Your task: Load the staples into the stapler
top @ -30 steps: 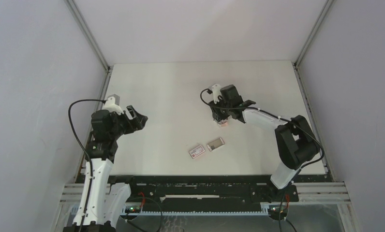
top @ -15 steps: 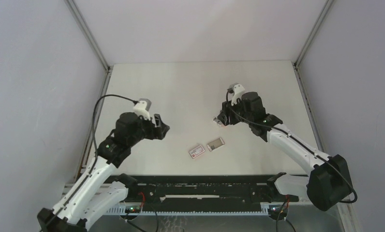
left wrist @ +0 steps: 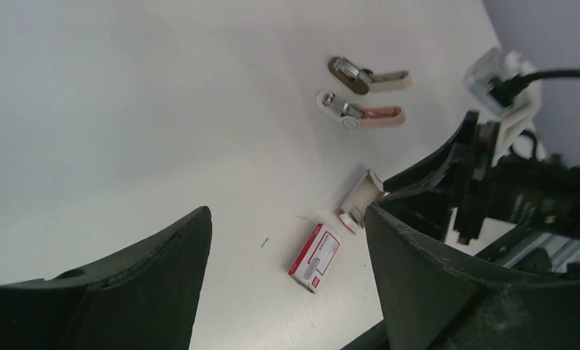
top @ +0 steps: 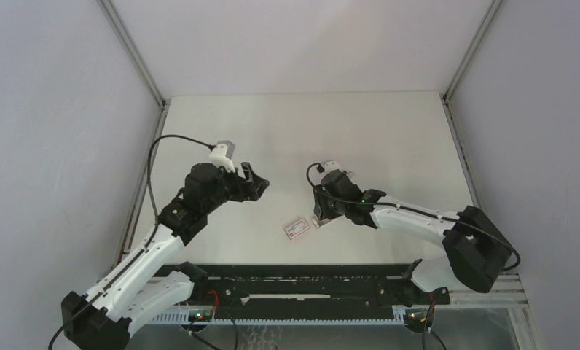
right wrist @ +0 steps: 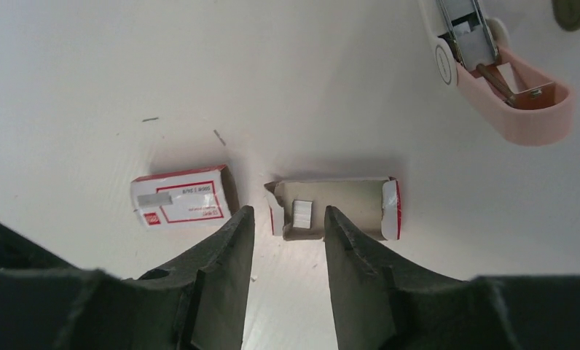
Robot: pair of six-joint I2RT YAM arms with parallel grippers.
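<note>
The right tool (right wrist: 287,222) hangs low over the white worktop (right wrist: 127,65), its dark fingers (right wrist: 225,255) spread partway and pinching nothing. The left tool (left wrist: 287,219) hovers well apart from it, spread wide and empty. Farther off, the small pink-and-white stapler (right wrist: 507,87) lies opened. Nearer lies the matchbox-sized white box with a red label (right wrist: 181,197), and just beside it the flat grey tray (right wrist: 345,204), holding a short silvery strip of staples (right wrist: 302,214) at its left end. The strip sits just ahead of the gap between the right tool's fingertips, untouched. The step in hand looks like picking up the staples, which likely calls for a short descent and a gentle pinch across the strip without nudging the tray.
</note>
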